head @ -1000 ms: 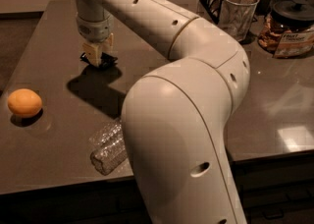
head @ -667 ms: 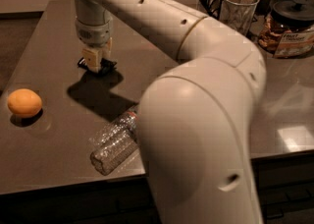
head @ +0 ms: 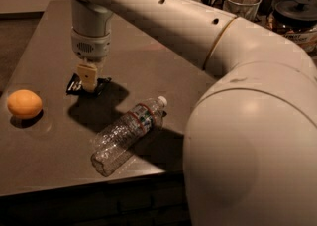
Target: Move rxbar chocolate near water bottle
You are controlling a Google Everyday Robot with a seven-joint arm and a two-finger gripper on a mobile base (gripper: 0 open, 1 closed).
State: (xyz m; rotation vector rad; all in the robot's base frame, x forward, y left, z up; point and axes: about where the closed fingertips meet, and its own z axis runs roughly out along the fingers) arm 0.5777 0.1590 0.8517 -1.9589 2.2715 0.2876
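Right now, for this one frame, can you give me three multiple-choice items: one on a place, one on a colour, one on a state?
1. Where over the table is the pincer?
A) at the rxbar chocolate
B) at the near edge
C) at the far right corner

2. What colour is the cap of the water bottle?
A) blue
B) white
C) red

3. How is the water bottle placed?
A) upright
B) lying on its side
C) lifted off the table

Answers:
1. A, since the pincer comes straight down onto the black wrapper.
2. B, since the cap at the bottle's upper end is white.
3. B, since the bottle's whole length rests on the tabletop, apart from the bar.
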